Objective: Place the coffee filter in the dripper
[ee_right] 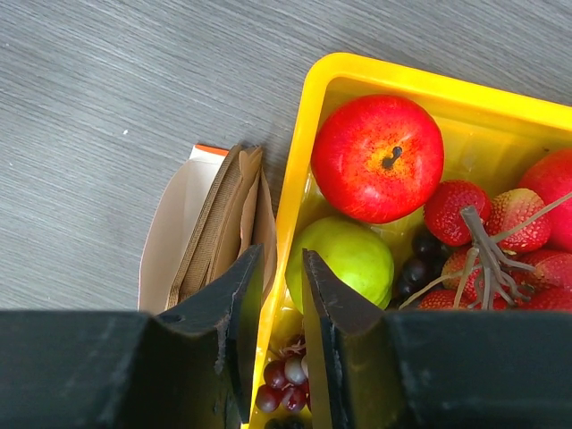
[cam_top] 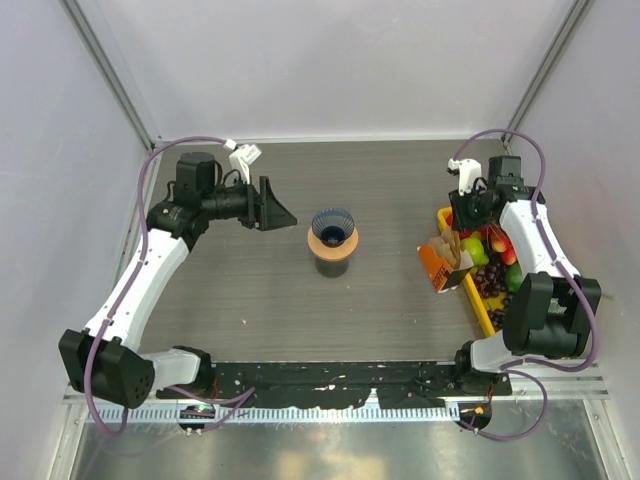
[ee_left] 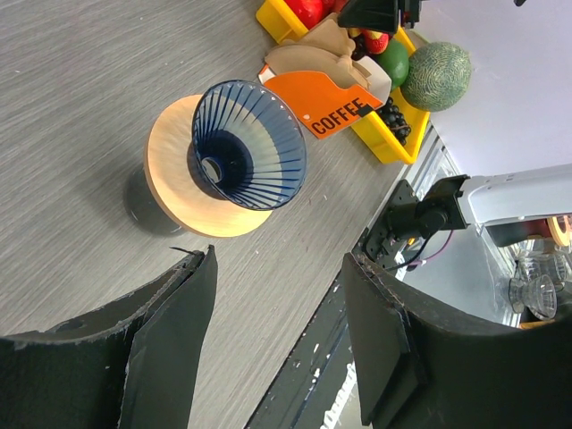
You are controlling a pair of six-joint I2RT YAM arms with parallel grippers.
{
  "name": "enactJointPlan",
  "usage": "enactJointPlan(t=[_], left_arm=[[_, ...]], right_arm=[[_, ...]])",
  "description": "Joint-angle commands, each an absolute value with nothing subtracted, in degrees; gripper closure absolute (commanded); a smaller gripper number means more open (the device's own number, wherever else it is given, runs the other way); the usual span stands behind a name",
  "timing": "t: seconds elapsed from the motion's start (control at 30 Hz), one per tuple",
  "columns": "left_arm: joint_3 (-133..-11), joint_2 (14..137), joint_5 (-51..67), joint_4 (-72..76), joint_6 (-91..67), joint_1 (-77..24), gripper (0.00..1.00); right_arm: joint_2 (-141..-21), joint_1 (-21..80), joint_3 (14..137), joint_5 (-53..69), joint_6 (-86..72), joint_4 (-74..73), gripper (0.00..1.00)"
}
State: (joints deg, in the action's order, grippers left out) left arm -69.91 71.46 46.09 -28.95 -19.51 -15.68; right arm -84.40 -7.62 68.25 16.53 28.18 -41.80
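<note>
Several tan-brown paper filters (ee_right: pixel 228 223) stand on edge in a stack inside an orange box (cam_top: pixel 435 268) that reads "COFFEE" on its side. Their ribbed seams and curved upper edges show above the box's cut-away top. None sits in the dripper (cam_top: pixel 333 232). The box stands at the right of the bench (cam_top: pixel 250 290), touching the yellow tray (ee_right: pixel 299 161) of fruit.

The dripper stands mid-bench, well apart from the box. It is a dark blue cone with fine ribs running down to a small hole at the bottom, and it is set through a flat, round, light wooden ring. Its inside is bare.

The left claw (ee_left: pixel 279 268) is spread wide and holds nothing. It hangs to the left of the dripper, pointing toward it. The right claw (ee_right: pixel 281 259) is over the line where the filters meet the tray wall, its jaws only a narrow slit apart with nothing gripped between them. One finger (ee_right: pixel 237 304) overlaps the nearest filter's edge in the wrist view; whether it touches I cannot tell.
</note>
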Motion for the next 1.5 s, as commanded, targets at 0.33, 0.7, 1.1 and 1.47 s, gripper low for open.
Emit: enactJointPlan(t=[0.33,0.7,1.1,1.47], left_arm=[[-70.8,72.1,46.8,-26.3,-19.9,-15.8,0.35],[-71.5,72.8,46.8,-26.3,-20.3,-15.9,0.35],[-71.1,72.9,47.0,-26.3,-20.4,-15.8,0.35],[-71.2,72.7,46.8,-26.6,-20.3,-15.8,0.35]], right_arm=[[-84.6,-8.1,70.0,14.5,28.0,-39.9,0.71],[-86.0,-8.2,69.7,14.5,28.0,-40.2,0.72],[-87.4,-8.1,68.9,16.0,27.2,-39.8,0.76],[-83.0,-8.3,70.3,18.2,25.7,-41.0,0.95]])
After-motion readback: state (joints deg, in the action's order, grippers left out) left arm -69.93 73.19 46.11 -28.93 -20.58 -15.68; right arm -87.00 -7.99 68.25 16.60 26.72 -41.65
